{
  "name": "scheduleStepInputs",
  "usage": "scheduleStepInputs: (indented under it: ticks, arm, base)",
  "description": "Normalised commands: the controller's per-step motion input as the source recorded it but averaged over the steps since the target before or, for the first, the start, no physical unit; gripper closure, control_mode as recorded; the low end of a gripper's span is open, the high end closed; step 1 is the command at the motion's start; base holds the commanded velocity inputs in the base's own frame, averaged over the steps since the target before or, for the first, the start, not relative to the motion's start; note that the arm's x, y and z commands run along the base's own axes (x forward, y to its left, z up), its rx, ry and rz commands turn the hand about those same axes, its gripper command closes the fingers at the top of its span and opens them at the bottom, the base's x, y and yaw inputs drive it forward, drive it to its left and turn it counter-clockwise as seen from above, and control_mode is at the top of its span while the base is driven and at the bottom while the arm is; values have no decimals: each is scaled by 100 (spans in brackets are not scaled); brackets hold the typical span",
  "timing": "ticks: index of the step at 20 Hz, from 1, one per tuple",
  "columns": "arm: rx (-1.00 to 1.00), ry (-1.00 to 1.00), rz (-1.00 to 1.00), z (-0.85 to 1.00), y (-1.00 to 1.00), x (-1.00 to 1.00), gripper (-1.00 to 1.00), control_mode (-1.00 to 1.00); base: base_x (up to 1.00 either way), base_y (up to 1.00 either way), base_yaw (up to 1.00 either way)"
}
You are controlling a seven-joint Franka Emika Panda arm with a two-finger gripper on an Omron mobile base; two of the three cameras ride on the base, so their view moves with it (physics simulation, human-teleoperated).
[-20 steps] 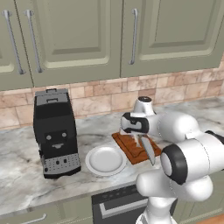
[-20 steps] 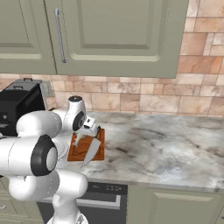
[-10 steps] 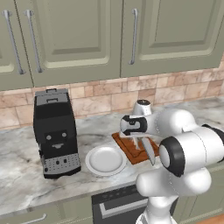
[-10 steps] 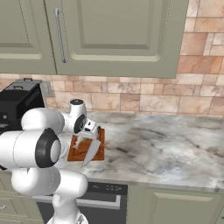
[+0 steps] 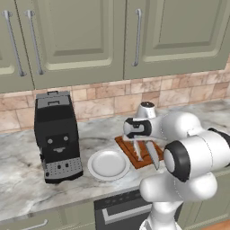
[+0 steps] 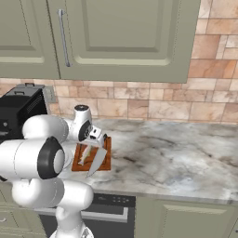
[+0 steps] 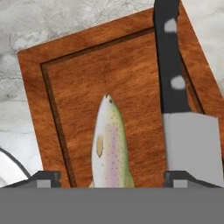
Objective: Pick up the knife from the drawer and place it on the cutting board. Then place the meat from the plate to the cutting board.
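Note:
The reddish-brown cutting board (image 7: 83, 83) lies on the counter to the right of the white plate (image 5: 108, 164). The meat (image 7: 111, 146), a small speckled fish, rests on the board, with the knife (image 7: 169, 61) alongside it, black handle toward the wall and blade (image 5: 152, 156) toward the counter's front. My gripper (image 7: 111, 177) hangs open just above the board (image 5: 140, 151), its fingertips (image 7: 47, 176) spread wide on either side of the fish and not touching it. The plate is bare. The drawer is out of view.
A black coffee machine (image 5: 56, 134) stands left of the plate. Olive-green upper cabinets (image 5: 112, 36) hang over a brick backsplash. The marble counter (image 6: 176, 158) stretches to the right of the board. An oven front (image 5: 121, 211) sits below the counter's edge.
The hand has dipped a little toward the board and the fingers have spread apart, letting go of the fish, which now lies on the board beside the knife.

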Motion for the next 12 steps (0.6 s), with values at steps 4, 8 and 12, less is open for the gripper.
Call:
scheduleStepInputs:
  ticks: [4, 8, 12]
  arm:
    - [0, 0, 0, 58, 0, -12, -100, -100]
    - [0, 0, 0, 75, -8, -55, -100, -100]
    - [0, 0, 0, 21, -12, -85, -100, -100]
  base:
    - [0, 0, 0]
    - [0, 0, 0]
    - [0, 0, 0]
